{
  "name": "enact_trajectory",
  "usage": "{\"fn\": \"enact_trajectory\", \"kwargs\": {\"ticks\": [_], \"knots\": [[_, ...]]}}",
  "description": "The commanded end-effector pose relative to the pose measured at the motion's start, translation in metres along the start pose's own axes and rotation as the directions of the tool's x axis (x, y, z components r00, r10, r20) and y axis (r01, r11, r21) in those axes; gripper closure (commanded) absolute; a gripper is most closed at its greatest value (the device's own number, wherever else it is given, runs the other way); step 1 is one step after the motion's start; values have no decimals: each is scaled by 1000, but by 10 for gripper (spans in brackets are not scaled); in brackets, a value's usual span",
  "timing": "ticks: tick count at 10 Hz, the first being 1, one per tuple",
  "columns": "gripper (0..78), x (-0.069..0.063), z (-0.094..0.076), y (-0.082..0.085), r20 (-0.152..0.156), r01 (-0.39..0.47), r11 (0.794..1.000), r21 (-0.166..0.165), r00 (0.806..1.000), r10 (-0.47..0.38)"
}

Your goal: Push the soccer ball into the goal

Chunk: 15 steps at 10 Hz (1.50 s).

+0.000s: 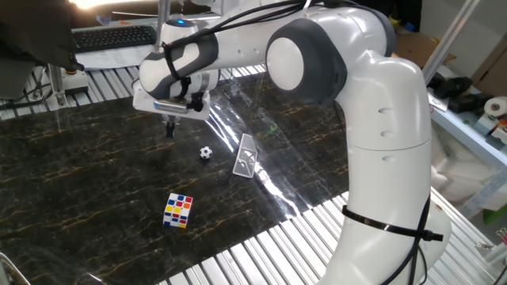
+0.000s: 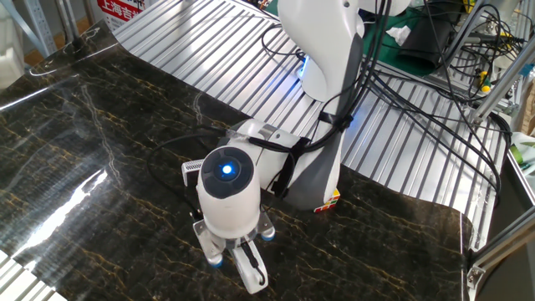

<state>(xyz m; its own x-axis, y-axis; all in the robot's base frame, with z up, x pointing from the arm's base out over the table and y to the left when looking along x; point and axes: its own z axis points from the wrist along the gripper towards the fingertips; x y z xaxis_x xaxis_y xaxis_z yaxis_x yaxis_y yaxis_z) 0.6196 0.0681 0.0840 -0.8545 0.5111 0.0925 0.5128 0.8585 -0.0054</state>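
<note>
- At the near edge of one fixed view, ribbed silver metal slats [image 1: 261,253] ran along the dark, gold-veined marble counter [image 1: 79,182].
- On the counter nearest that camera sat the multicoloured puzzle cube [image 1: 178,210], upright, well apart from everything else.
- Farther in, at about one o'clock from the cube, lay the tiny white soccer ball with black patches [image 1: 206,152], resting on the marble with nothing touching it.
- Just beside the ball, at its three o'clock, stood the small light-grey goal frame with its pale mesh net [image 1: 246,156], tilted and close to the ball but with a gap between them.
- At roughly ten o'clock from the ball hung the dark two-finger gripper [image 1: 168,127] of the white robot arm [image 1: 372,119], its tip low over the counter and apart from the ball.
- The fingers appeared pressed together into one thin dark tip, clenched on nothing.
- Farthest back, at eleven o'clock, a black keyboard [image 1: 111,36] lay behind the counter.
- In the other fixed view, the arm's rounded white wrist with a glowing blue light [image 2: 226,170] filled the near middle, covering the ball and part of the goal.
- Behind the arm, at three o'clock from the wrist, a corner of the cube [image 2: 333,198] peeked out.
- Black cables [image 2: 418,109] hung at the far right.
</note>
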Motion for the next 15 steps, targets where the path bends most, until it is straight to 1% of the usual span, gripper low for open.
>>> {"fn": "enact_trajectory", "kwargs": {"ticks": [1,2,3,4,5,6,8,10,12,13,14,15], "knots": [[776,-17,11,-51,19,81,997,9,997,-81],[776,-16,10,-53,18,79,997,10,997,-80],[776,-11,7,-58,7,63,998,16,998,-64],[776,4,11,-62,11,58,998,29,998,-59],[776,10,13,-64,10,62,998,27,998,-62],[776,18,16,-66,0,73,997,25,997,-73],[776,23,19,-67,-6,82,996,27,997,-82],[776,23,20,-67,-7,84,996,25,996,-84],[776,22,29,-67,-4,92,995,40,996,-92],[776,22,30,-68,-4,99,994,50,995,-99],[776,23,29,-68,-11,104,993,54,995,-103],[776,23,29,-68,-12,104,993,54,995,-103]]}}
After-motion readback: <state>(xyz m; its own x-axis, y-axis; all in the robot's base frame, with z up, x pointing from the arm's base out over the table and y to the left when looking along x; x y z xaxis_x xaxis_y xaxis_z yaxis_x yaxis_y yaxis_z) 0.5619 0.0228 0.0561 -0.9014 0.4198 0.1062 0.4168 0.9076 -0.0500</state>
